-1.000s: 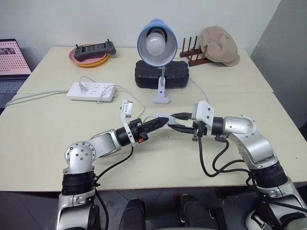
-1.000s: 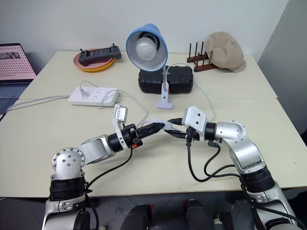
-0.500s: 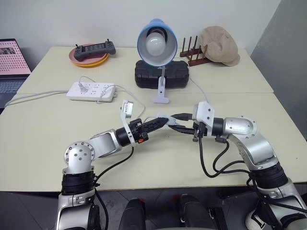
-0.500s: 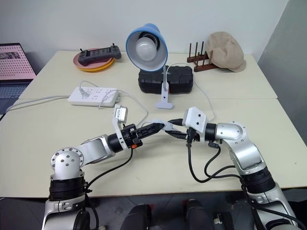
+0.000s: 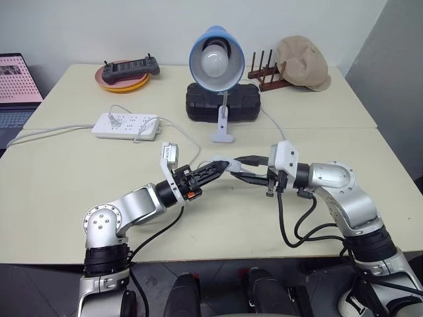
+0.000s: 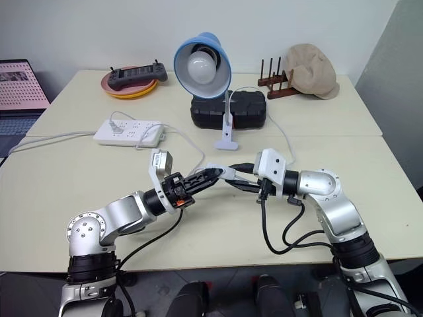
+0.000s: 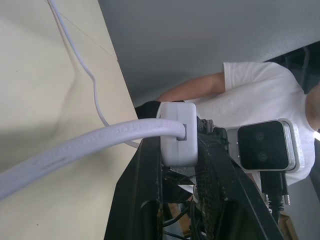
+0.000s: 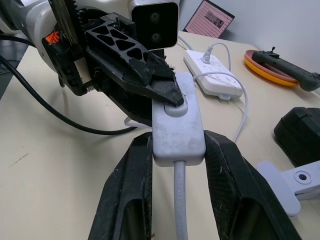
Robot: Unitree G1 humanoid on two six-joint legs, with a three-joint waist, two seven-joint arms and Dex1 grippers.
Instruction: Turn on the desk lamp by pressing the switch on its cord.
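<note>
Head cams look down; wrist cams close, sharing switch (image 8: 177, 132).

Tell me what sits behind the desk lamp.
Directly behind the desk lamp lies a black case on the table. The lamp's stem and shade cover part of its middle.

1 desk lamp (image 5: 216, 59) | 1 switch (image 8: 177, 126) | 2 claws: left claw (image 5: 213, 170), right claw (image 5: 239, 170) | perhaps 2 plates (image 5: 122, 82)

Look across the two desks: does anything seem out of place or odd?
A game controller rests on stacked plates, and a beige cap is draped over the wooden rack. Otherwise nothing is spilled or damaged.
</note>
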